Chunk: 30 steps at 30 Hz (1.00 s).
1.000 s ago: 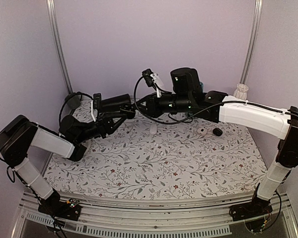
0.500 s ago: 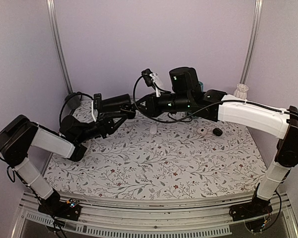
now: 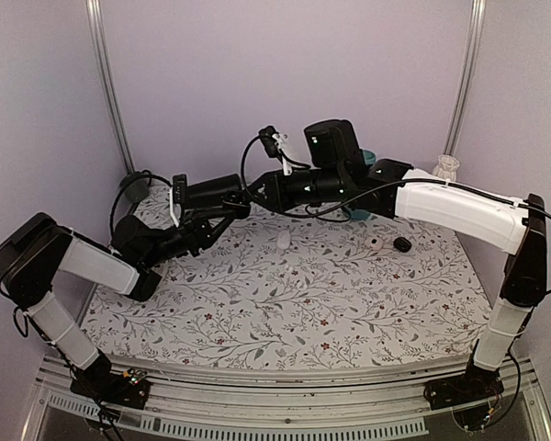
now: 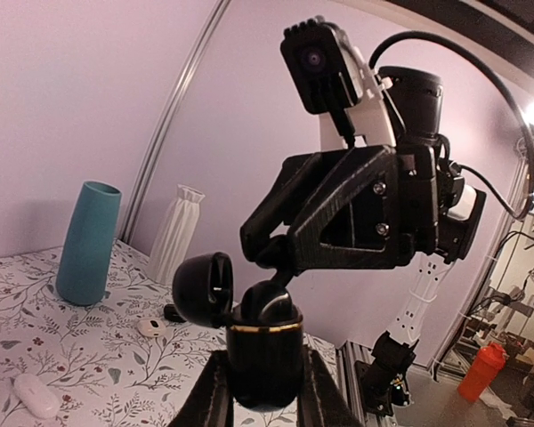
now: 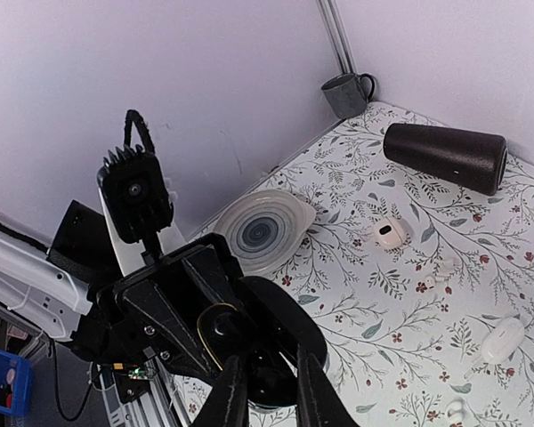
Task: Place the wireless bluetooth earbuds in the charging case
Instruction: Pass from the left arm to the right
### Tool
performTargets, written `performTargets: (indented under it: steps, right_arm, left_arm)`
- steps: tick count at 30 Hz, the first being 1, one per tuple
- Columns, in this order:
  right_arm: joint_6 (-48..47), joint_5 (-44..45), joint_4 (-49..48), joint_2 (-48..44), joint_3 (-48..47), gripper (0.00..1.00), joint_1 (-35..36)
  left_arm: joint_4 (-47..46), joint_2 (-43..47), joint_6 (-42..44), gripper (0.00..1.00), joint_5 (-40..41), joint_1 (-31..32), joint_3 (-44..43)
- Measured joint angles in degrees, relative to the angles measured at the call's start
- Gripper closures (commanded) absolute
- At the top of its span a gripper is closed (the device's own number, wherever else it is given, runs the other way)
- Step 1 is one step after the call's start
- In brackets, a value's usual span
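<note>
Our left tool point(image 4: 265, 378) is clenched on the charging case point(image 4: 265, 342), low centre in the left wrist view, with its lid point(image 4: 205, 289) swung open to the left. Directly above it, our right tool point(image 5: 267, 396) has its fingers close together over the opening. Whether they pinch an earbud we cannot tell. We judge this to be the insertion step. Next we need a straight, gentle descent into the socket, then a release.
</note>
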<state>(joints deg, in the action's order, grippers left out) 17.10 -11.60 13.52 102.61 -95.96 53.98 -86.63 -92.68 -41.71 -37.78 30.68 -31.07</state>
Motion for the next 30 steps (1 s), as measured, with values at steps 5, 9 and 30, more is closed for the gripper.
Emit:
performTargets:
  steps: [5, 9, 30]
  right_arm:
    - [1.88, 0.79, 2.84, 1.25, -2.6, 0.83, 0.0]
    - [3.8, 0.81, 4.2, 2.03, -3.89, 0.82, 0.0]
    - [9.6, 0.92, 9.07, 4.42, -6.51, 0.71, -0.07]
  left_arm:
    - [0.0, -0.17, 0.5, 1.0, 0.85, 0.13, 0.07]
    - [0.09, -0.22, 1.6, 1.0, 1.27, 0.26, 0.17]
    - [-0.2, -0.39, 8.41, 1.0, 6.45, 2.1, 1.4]
